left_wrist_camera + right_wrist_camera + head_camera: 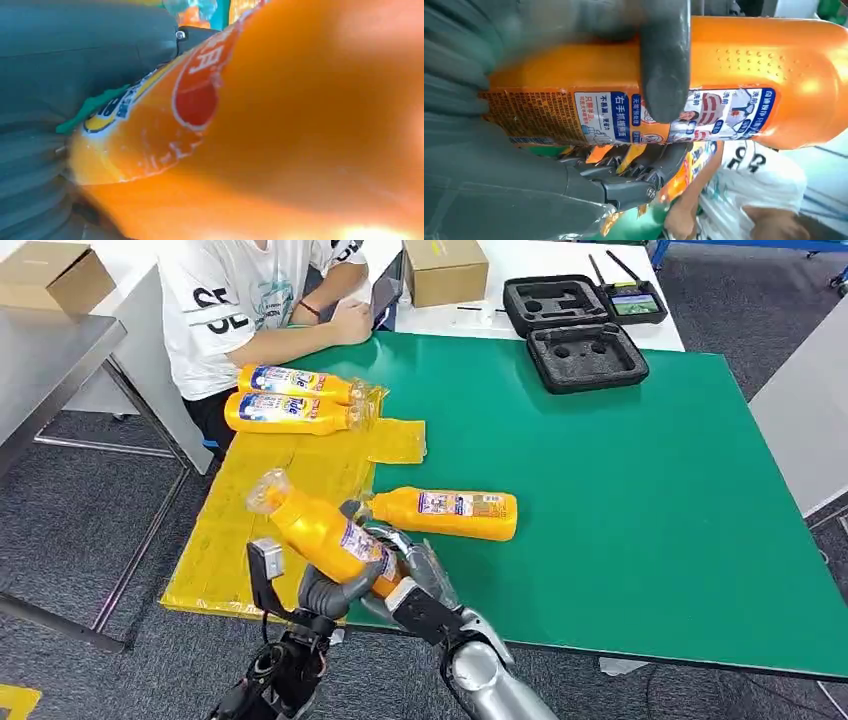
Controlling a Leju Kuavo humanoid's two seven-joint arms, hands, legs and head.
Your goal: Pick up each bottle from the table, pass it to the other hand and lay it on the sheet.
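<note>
An orange bottle (322, 532) hangs tilted over the near edge of the yellow sheet (300, 470), its plastic-wrapped cap pointing up and to the left. Both hands are on it. My left hand (325, 595) grips its lower body from below, its thumb (75, 60) lying on the bottle (300, 125). My right hand (415, 580) holds the base end, thumb (666, 65) across the label of the bottle (749, 60). Another bottle (450, 513) lies on the green table. Two bottles (295, 382) (290, 413) lie side by side on the sheet's far end.
A person in a white T-shirt (250, 300) sits at the table's far left corner, with a forearm on the green top. An open black foam case (585, 355), a small screen device (632, 302) and a cardboard box (445, 270) stand at the back.
</note>
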